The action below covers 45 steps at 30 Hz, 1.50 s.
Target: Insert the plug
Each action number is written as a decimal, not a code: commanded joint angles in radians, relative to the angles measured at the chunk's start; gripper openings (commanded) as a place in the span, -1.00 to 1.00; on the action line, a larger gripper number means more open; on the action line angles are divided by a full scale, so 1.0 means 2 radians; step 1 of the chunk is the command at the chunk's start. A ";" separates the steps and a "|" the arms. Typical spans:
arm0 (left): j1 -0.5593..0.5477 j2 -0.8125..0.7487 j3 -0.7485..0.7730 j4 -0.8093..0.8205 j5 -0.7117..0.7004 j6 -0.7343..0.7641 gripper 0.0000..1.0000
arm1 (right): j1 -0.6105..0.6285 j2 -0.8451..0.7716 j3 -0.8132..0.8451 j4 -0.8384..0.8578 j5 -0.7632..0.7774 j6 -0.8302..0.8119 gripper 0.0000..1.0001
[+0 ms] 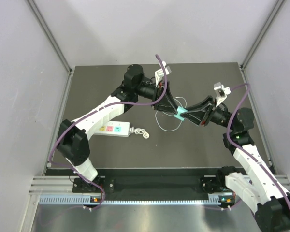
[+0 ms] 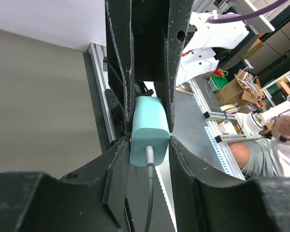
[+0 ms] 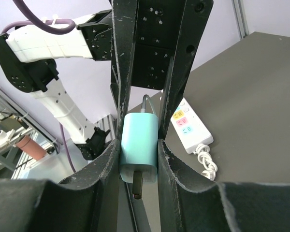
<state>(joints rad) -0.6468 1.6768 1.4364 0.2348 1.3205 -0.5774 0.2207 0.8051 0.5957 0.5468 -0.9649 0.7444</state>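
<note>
Top external view shows the plug (image 1: 180,114), a pale teal cube rather than black, held off the desk (image 1: 183,152) at mid-frame, with its thin pale wire (image 1: 170,127) looping below. The left pincer (image 1: 175,111) and right pincer (image 1: 186,116) meet on it from opposite sides. Both wrist views show each pair of fingers pressed against the plug's flanks, so both appear clamped on it, as in a handover. The white power strip (image 1: 114,129) lies well apart at lower left, next to its coiled cord (image 1: 141,134), and its coloured sockets are unoccupied. Lifting looks done. One pincer has to release, and then carrying, aligning and inserting remain.
</note>
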 commanded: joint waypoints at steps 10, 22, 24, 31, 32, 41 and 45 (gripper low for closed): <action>-0.003 0.018 0.007 0.021 0.018 -0.002 -0.56 | 0.003 0.009 -0.001 0.025 0.025 -0.014 -1.00; 0.015 0.024 0.062 -0.156 -0.048 0.064 -1.00 | -0.004 0.015 0.045 -0.117 0.067 -0.043 -0.05; 0.021 0.019 0.060 -0.176 -0.060 0.078 -1.00 | -0.007 0.007 0.052 -0.140 0.080 -0.035 0.20; 0.052 -0.021 0.014 -0.209 -0.129 0.080 -1.00 | -0.010 -0.074 0.075 -0.196 0.144 -0.029 1.00; 0.059 -0.028 0.013 -0.223 -0.154 0.078 -1.00 | -0.010 -0.083 0.079 -0.207 0.165 -0.034 0.99; 0.074 -0.055 0.053 -0.310 -0.366 0.051 -1.00 | -0.010 -0.103 0.124 -0.338 0.268 -0.063 0.99; 0.079 -0.055 0.078 -0.339 -0.473 0.015 -1.00 | -0.009 -0.100 0.124 -0.356 0.266 -0.078 1.00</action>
<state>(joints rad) -0.5018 1.6146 1.5211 -0.3988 0.6071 -0.4839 0.2062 0.5941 0.8139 -0.0994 -0.4686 0.6312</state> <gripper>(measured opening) 0.373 0.995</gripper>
